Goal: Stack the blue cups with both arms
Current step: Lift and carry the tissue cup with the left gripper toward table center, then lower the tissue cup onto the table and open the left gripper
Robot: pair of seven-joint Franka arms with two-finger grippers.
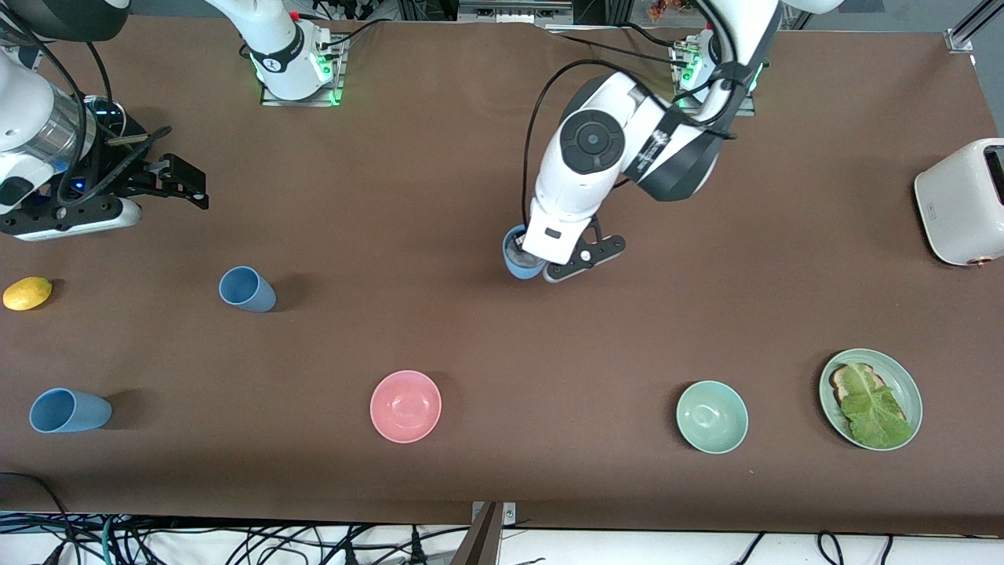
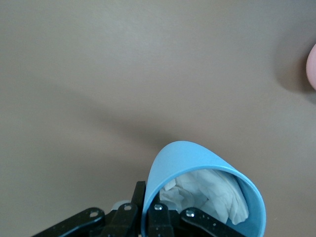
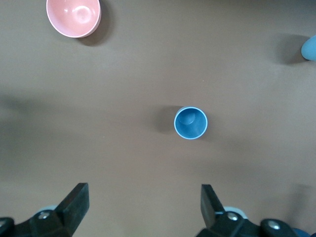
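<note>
My left gripper [image 1: 535, 263] is over the middle of the table, shut on the rim of a blue cup [image 1: 519, 257]. In the left wrist view one finger sits inside that cup [image 2: 197, 163] and one outside, and crumpled white paper fills it. A second blue cup [image 1: 247, 289] stands upright toward the right arm's end; the right wrist view shows it [image 3: 190, 123] from above. A third blue cup [image 1: 69, 410] is nearer the front camera. My right gripper [image 1: 188, 184] hangs open over the table near the second cup, its jaws [image 3: 143, 193] holding nothing.
A pink bowl [image 1: 405, 406] and a mint-green bowl [image 1: 712, 417] sit near the front edge. A green plate [image 1: 910, 384] holds toast and lettuce. A white toaster [image 1: 961, 200] is at the left arm's end, a lemon [image 1: 27, 293] at the right arm's end.
</note>
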